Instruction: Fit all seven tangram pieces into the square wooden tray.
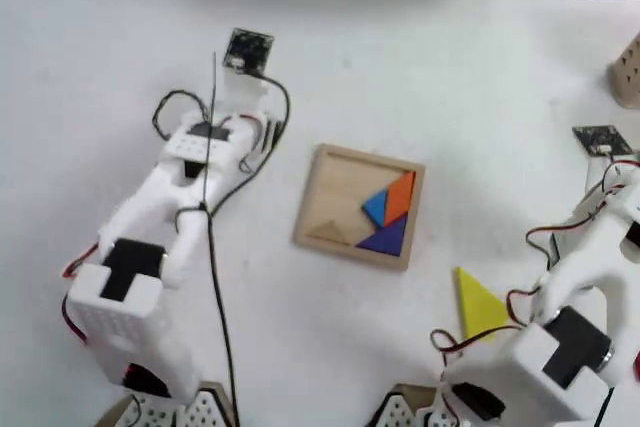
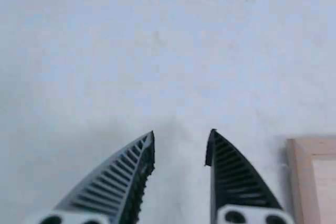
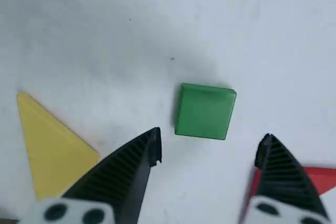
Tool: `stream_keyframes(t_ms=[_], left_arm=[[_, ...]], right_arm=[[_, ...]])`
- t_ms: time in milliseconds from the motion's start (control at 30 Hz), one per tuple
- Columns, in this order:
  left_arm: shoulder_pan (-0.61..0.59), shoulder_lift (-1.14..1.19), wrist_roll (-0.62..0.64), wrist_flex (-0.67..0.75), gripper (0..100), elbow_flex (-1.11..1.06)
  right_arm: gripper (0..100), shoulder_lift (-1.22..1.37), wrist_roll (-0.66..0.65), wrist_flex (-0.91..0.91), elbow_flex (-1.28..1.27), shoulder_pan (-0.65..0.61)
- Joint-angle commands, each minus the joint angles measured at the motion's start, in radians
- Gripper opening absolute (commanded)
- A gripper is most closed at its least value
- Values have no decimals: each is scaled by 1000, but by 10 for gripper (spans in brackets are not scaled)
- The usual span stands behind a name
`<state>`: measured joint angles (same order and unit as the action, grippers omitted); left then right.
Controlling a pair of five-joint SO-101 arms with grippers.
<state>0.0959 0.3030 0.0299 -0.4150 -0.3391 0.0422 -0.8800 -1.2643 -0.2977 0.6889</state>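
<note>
Right gripper (image 3: 210, 135), wide open, empty, hung over green square (image 3: 204, 111); left gripper (image 2: 180, 134), parted, empty, ten o'clock of tray (image 1: 340, 192); lopsided closing could have skidded square.

White printed shells with black rectangular motor blocks (image 1: 128, 265) on both the left arm (image 1: 150, 212) and right arm (image 1: 578, 265), either side of the square wooden tray (image 1: 340, 187). Thin black cables (image 1: 222, 327) and red wires (image 1: 510, 297) loop along them, with a dark square circuit board (image 1: 248, 48) at each wrist. The left gripper (image 2: 181, 145) and right gripper (image 3: 210, 148) have black tapering ribbed fingers (image 2: 123, 182) on white bases with round screw holes.
</note>
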Motion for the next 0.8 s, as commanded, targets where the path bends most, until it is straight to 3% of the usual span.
stream_keyframes(t_ms=[0,167,433,667,767], left_arm=[[-30,-16,9,0,133,55],[-30,-16,-84,-3,138,52],[-84,-16,-83,-8,136,46],[-110,-18,-87,-25,135,28],[-125,-18,-87,-25,135,25]], right_arm=[[299,31,-26,44,40,27],[299,143,-25,81,40,39],[296,274,-21,166,44,51],[57,274,60,159,57,68],[22,274,63,150,58,67]])
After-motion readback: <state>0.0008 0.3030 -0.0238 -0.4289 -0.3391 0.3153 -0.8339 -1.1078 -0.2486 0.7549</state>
